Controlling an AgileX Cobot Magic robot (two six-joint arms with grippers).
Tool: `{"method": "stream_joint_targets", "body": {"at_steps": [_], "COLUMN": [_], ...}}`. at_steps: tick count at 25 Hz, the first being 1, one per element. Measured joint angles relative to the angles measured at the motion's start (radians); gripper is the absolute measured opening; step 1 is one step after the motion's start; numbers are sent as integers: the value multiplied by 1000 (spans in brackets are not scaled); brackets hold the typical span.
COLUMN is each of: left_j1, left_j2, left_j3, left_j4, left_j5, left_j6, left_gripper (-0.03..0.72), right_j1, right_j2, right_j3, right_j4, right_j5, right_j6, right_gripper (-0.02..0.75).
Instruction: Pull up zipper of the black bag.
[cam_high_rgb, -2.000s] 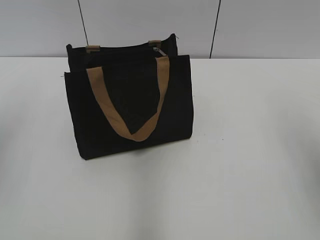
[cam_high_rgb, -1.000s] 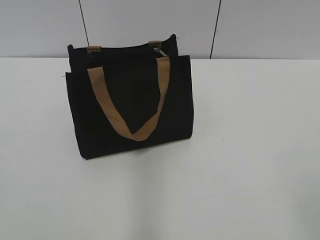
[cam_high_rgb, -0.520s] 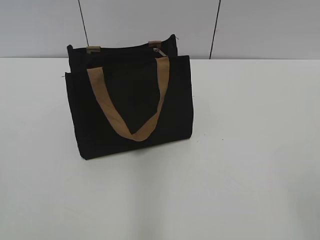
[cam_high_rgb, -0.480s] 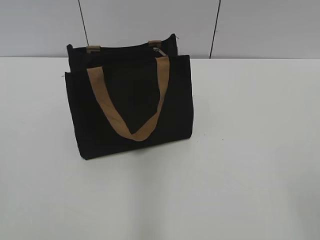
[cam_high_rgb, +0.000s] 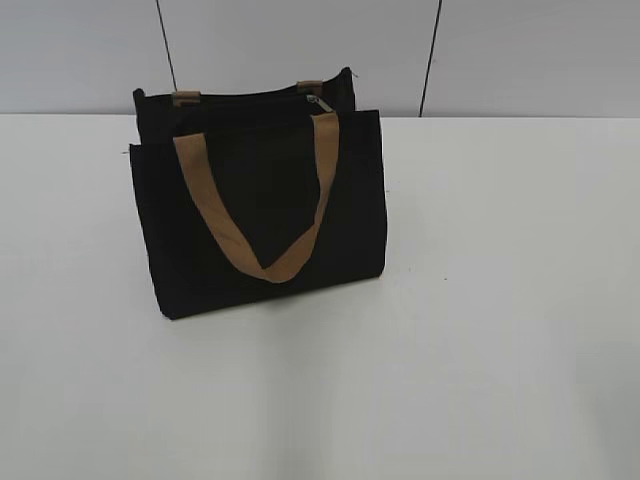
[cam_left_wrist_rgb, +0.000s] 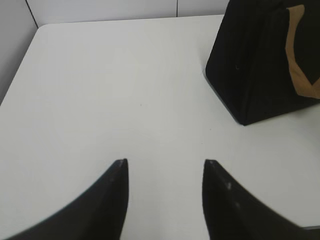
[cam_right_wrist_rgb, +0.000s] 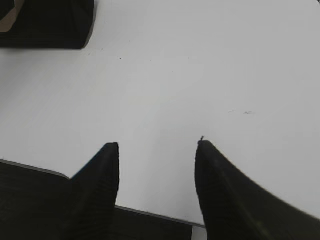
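Nearest to you, the left gripper (cam_left_wrist_rgb: 164, 162) and right gripper (cam_right_wrist_rgb: 157, 145) both hang spread apart over the white table (cam_high_rgb: 480, 300), gripping nothing. Farther back, left of center, stands the black bag (cam_high_rgb: 258, 200), its zipper (cam_high_rgb: 318, 103) pull near the top's right end.

A white table (cam_high_rgb: 500, 300) meets a pale grey panelled wall (cam_high_rgb: 300, 50) with dark vertical seams.

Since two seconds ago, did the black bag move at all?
No. The black bag sits in the same spot, its top right corner just as close to the dark wall seam behind it.
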Motion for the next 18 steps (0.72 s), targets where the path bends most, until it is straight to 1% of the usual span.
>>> {"method": "stream_joint_targets", "body": {"at_steps": [2,4,5,6,7,9,12,18], "left_j1": [0,0,0,0,0,0,0,0], "left_j2": [0,0,0,0,0,0,0,0], "left_j3": [0,0,0,0,0,0,0,0], "left_j4": [0,0,0,0,0,0,0,0], "left_j5": [0,0,0,0,0,0,0,0], "left_j6": [0,0,0,0,0,0,0,0], "left_gripper": [428,561,604,627,634,629,580,447], "right_j1": [0,0,0,0,0,0,0,-10], "right_j2": [0,0,0,0,0,0,0,0], "right_j3": [0,0,0,0,0,0,0,0], "right_j4": [0,0,0,0,0,0,0,0], "right_j5": [0,-1,-1,-1,-1,-1,-1,-4], "right_j6": [0,1,4,9,19,33,41,44], "right_gripper": [417,501,560,603,622,632,621,519]}}
